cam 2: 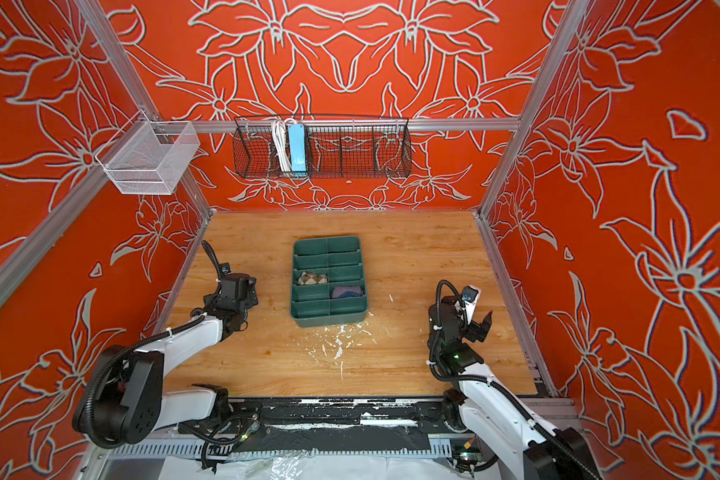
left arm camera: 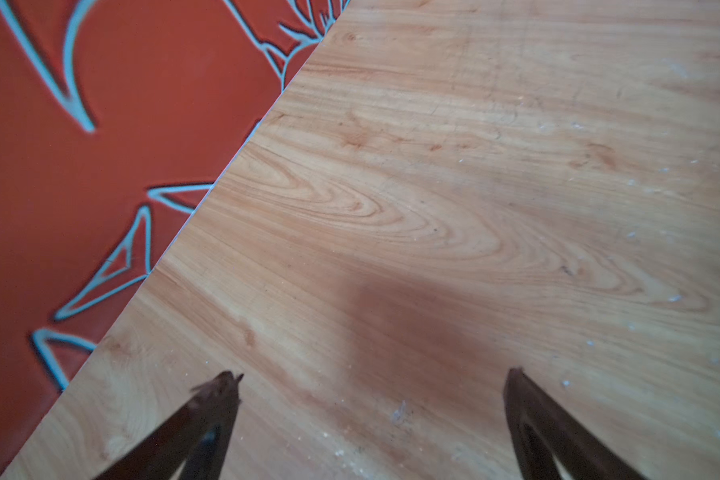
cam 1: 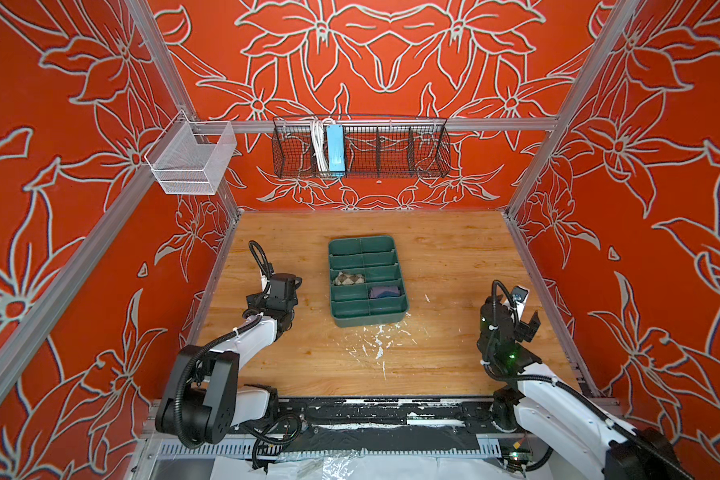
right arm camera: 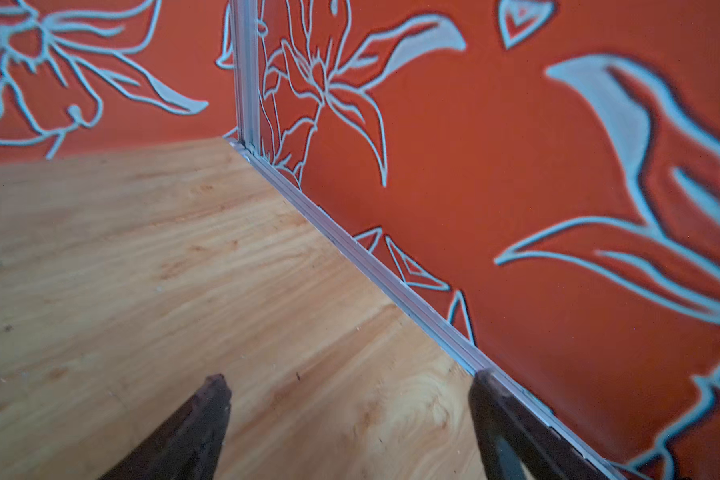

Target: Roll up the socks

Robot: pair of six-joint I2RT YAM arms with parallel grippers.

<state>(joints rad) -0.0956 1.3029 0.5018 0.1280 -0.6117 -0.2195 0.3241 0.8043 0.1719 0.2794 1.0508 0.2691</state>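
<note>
Both socks lie rolled up inside a green divided tray at the table's middle. The beige argyle sock fills a left compartment. The purple sock sits in a right compartment one row nearer. My left gripper hovers left of the tray, open and empty over bare wood. My right gripper is far to the right by the side wall, open with nothing between its fingers. Neither wrist view shows the socks.
A black wire basket holding a blue power strip hangs on the back wall. A white mesh basket hangs on the left rail. White flecks mark the wood in front of the tray. An aluminium rail edges the right wall.
</note>
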